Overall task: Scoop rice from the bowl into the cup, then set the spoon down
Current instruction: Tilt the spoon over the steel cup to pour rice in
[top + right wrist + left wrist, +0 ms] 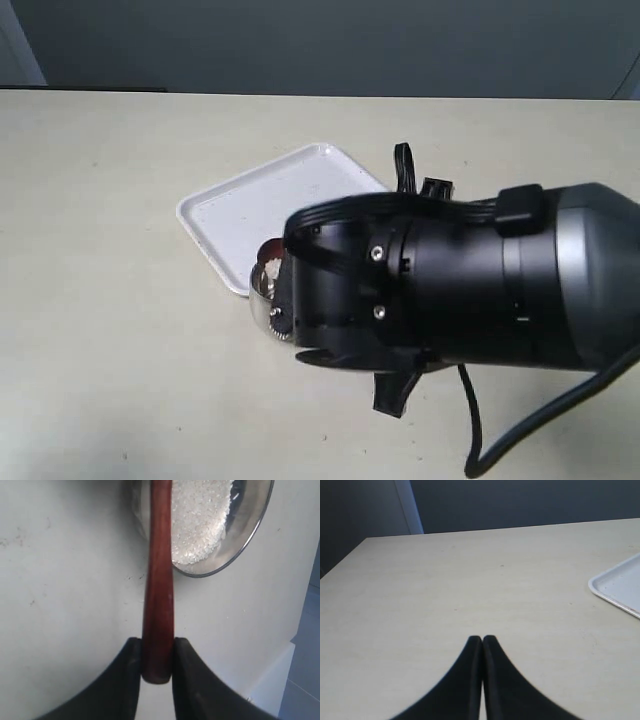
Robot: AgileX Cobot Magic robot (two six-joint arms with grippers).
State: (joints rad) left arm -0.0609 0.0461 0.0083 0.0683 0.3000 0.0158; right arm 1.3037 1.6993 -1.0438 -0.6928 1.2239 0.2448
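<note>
My right gripper (pixel 157 645) is shut on the end of the dark reddish-brown spoon (pixel 159 580). Its handle reaches over the rim of the shiny steel bowl (pixel 250 535), which holds white rice (pixel 200 520). The exterior view shows only a part of the bowl (pixel 262 298), some rice (pixel 268 268) and a bit of the spoon (pixel 270 247) past the big black right arm (pixel 450 290). The cup is hidden. Away from all of these, my left gripper (pixel 482 639) is shut on nothing above bare table.
A white rectangular tray (pixel 265 200) lies behind the bowl, and its corner (pixel 620 587) shows in the left wrist view. The right arm's cable (pixel 475 420) trails toward the front. Beige table (pixel 100 300) spreads to the left.
</note>
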